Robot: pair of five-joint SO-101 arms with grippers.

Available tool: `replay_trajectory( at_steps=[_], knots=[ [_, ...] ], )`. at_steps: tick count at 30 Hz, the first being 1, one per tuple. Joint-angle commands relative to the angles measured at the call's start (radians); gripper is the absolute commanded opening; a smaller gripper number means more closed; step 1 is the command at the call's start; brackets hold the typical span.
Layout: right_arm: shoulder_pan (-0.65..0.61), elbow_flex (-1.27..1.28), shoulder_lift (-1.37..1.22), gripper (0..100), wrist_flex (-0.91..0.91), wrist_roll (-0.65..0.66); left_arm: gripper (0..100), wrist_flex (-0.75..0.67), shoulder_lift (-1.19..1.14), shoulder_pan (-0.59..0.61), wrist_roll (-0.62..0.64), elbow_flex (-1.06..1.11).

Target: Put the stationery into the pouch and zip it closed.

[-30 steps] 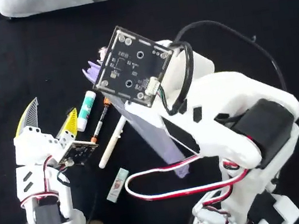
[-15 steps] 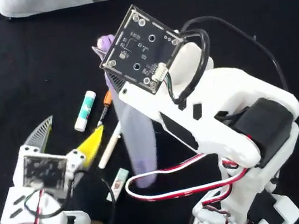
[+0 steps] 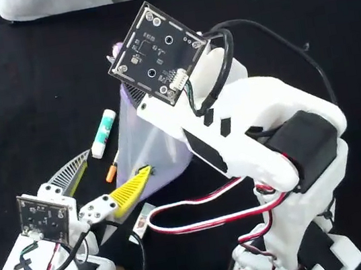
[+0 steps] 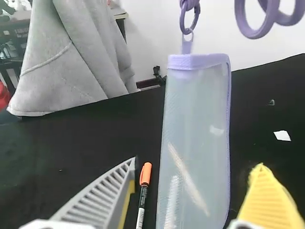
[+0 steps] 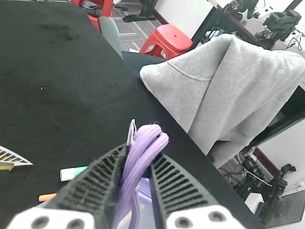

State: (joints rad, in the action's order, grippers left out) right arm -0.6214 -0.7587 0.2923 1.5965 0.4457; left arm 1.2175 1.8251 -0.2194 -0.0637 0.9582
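The translucent lavender pouch (image 3: 147, 148) hangs from its purple strap, on which my right gripper (image 5: 139, 151) is shut; in the high view that gripper (image 3: 135, 93) sits under its camera board. My left gripper (image 3: 102, 180) is open at the front left. Its yellow finger (image 3: 131, 190) overlaps the pouch's lower edge only in the high view and its grey finger (image 3: 70, 172) is out to the side. In the left wrist view the pouch (image 4: 195, 143) stands upright between the fingers, farther off. An orange-capped pen (image 4: 143, 188) lies beside it. A white and green tube (image 3: 103, 133) lies to the left.
A small flat packet (image 3: 142, 223) lies near the front, by the red and white cables. A grey garment (image 5: 228, 81) drapes beyond the table's far edge. The black table (image 3: 17, 85) is bare at the far left.
The pouch has swung round so its broad face hangs towards the left arm. My left gripper has drawn back and turned right, towards the pouch. The white pen has dropped from sight.
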Motion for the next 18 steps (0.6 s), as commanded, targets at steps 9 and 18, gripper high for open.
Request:
replay_trajectory(
  at_steps=[9, 18],
  knots=[
    [0.006, -0.01, 0.01, 1.1, 0.064, 0.003, 36, -0.258, -0.011, 0.028, 0.006, 0.217],
    [0.006, -0.002, 0.088, 1.1, 0.091, 0.025, 36, -0.462, -0.011, 0.088, -0.012, 0.409]
  ],
)
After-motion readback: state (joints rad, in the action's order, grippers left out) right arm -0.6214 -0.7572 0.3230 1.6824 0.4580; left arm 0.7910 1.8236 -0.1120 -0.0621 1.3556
